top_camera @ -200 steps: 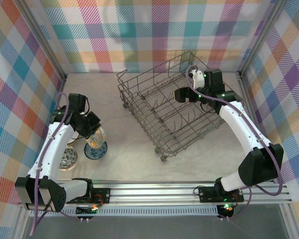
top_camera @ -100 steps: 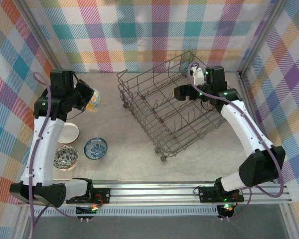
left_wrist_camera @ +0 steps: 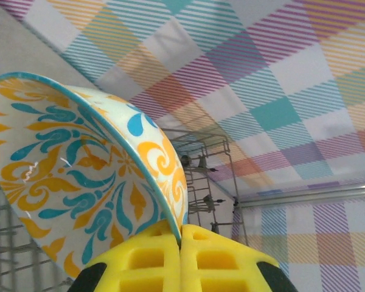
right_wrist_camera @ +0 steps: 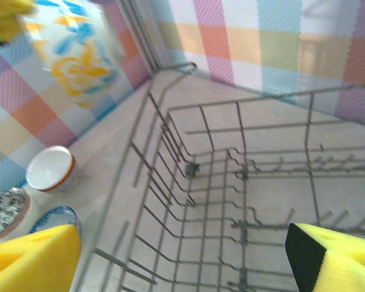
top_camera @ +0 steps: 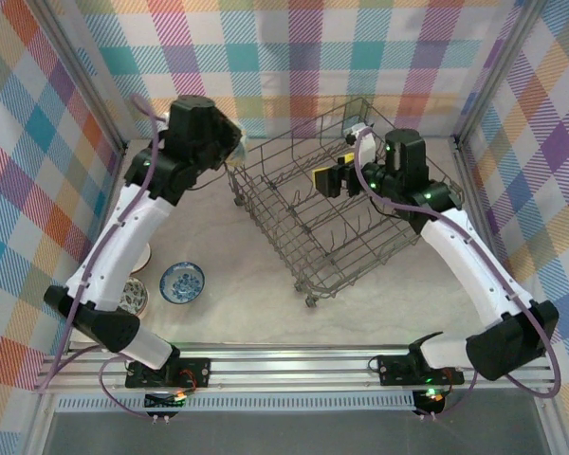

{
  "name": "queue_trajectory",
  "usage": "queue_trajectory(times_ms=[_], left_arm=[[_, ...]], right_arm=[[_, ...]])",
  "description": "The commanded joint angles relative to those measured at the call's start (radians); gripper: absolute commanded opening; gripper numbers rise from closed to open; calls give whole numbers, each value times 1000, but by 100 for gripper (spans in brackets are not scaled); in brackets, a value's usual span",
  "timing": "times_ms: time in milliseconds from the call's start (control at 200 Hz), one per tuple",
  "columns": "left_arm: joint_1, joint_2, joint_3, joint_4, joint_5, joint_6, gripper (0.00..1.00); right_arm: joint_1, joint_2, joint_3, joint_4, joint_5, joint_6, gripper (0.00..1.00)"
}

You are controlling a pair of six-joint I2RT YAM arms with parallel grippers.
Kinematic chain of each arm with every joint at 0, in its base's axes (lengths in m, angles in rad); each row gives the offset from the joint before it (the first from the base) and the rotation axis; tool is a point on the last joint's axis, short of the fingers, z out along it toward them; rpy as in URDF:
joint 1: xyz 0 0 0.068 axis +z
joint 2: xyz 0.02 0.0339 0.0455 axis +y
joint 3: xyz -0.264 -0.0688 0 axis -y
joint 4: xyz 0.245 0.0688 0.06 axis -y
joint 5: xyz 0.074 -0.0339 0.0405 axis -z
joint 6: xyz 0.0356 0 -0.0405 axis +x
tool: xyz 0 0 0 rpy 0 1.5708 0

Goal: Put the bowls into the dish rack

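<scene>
left claw (left_wrist_camera: pixel 180 234) swings its rim-pinched floral bowl (left_wrist_camera: pixel 79 176) up to dish rack (top_camera: pixel 294 204); right claw (right_wrist_camera: pixel 182 255) wide, empty; seat bowl edgewise between tines.

dish rack (top_camera: pixel 275 204) interior: open from above | tines (top_camera: pixel 341 230): obstruct floor | right end effector (top_camera: pixel 330 180): over far side

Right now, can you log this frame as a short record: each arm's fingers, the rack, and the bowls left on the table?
left fingers: shut on yellow-and-teal bowl, lifted at the far-left corner of the dish rack
right fingers: open, empty, above the dish rack
dish rack: no bowl inside yet
table, left side: blue-and-white bowl, white bowl, dark-patterned bowl
</scene>
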Motion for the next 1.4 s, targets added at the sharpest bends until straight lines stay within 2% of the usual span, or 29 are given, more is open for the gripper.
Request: queue_trajectory(times_ms=[0, 200, 455, 570, 840, 920, 1030, 1395], left_arm=[[-59, 34, 89, 112, -94, 4, 0], [-128, 119, 196, 115, -119, 3, 0], [-171, 214, 334, 83, -135, -13, 0], [-182, 247, 389, 62, -137, -17, 0], [-193, 269, 413, 49, -147, -39, 0], [-195, 274, 413, 50, -146, -44, 0], [-195, 278, 415, 51, -138, -53, 0], [-198, 283, 416, 40, -153, -61, 0]], right_arm=[[24, -14, -27, 180, -67, 36, 88], [91, 15, -52, 335, -20, 55, 83], [186, 56, -160, 608, 256, 59, 68], [215, 91, -177, 712, 352, 28, 64], [262, 169, -206, 944, 638, 19, 52], [281, 192, -216, 1047, 685, -10, 51], [296, 232, -189, 1070, 721, -41, 48], [355, 310, -176, 1274, 894, -248, 29]])
